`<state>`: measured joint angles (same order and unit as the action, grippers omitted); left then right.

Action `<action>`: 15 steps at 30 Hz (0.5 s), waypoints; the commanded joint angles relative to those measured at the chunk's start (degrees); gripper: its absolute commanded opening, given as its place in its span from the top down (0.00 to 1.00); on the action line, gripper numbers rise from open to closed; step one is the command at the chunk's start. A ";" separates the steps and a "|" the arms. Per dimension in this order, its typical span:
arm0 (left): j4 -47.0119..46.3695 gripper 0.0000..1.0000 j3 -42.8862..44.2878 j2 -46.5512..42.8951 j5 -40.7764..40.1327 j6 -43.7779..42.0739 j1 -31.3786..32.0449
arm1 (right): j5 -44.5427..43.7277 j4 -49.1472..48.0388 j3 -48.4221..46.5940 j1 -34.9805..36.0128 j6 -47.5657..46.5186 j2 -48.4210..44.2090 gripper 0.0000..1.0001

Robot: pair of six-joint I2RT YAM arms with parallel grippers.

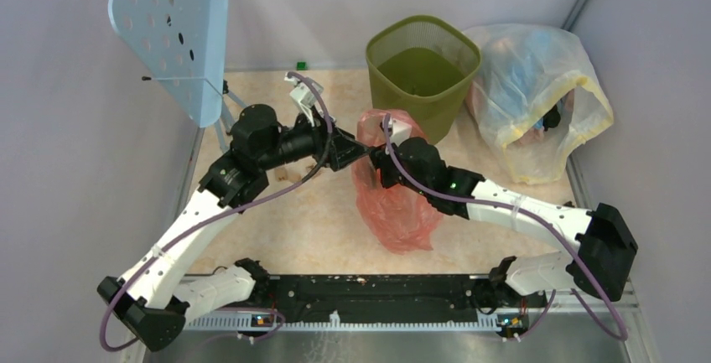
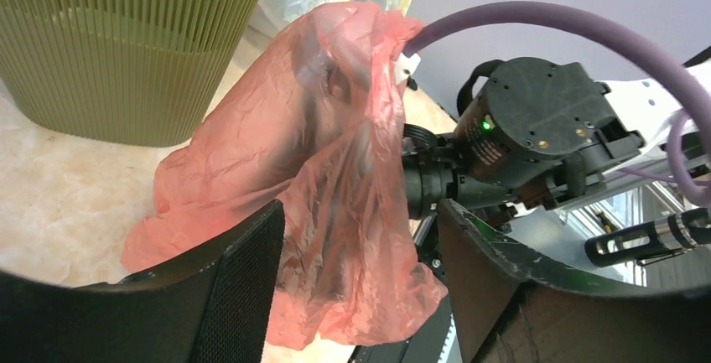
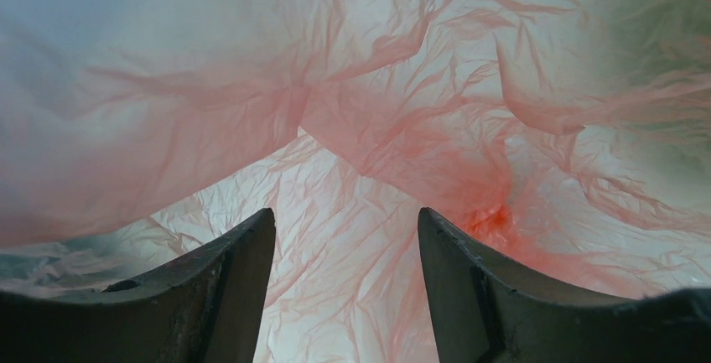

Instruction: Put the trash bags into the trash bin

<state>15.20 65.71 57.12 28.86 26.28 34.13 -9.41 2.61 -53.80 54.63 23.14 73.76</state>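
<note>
The trash bag [image 1: 394, 199] is red and thin. From above, you see it draped over the tip of the right arm [image 1: 444, 180], in the middle of the counter [image 1: 310, 229]. Its top is bunched up high and the rest droops down. The bag is outside the trash bin [image 1: 423, 70], which stands close behind it. The left tool [image 1: 356, 154] points at the bag from the left, with its tip right at the bag's edge. A big clear bag [image 1: 537, 95] full of coloured stuff sits just beside the bin on the right. A pale blue stand [image 1: 172, 32] with holes is far off on the left.

From the left wrist, you see the left tool's two fingers [image 2: 243, 296] spread wide apart. The red bag hangs in the gap in front of them. You cannot tell if they touch it. The low left part of the bag seems to lie on the counter. Behind the bag is the right arm's black wrist with a small green light. The green bin is at the top left, near the bag.

From the right wrist, the right tool [image 3: 345, 212] has its fingers [image 3: 210, 296] apart too. Crinkly red plastic fills the whole view around them, so this tool is inside the bag. The fingers are not squeezing it.
</note>
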 commanded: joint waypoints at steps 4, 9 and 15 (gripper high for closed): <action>-5.79 0.43 3.15 3.11 -2.33 -2.28 1.97 | -0.68 -0.11 -2.80 0.21 -0.14 -0.47 0.38; -1.23 1.00 4.92 4.70 -11.14 -3.33 1.94 | 2.65 -0.22 -2.10 0.27 -1.99 -1.67 0.38; 2.36 1.00 8.04 7.96 -13.35 -1.94 1.88 | -4.31 2.60 -0.43 2.72 -5.47 -2.22 0.38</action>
<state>16.38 70.24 63.31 18.33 23.88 35.99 -9.45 3.44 -53.76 55.16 21.02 73.30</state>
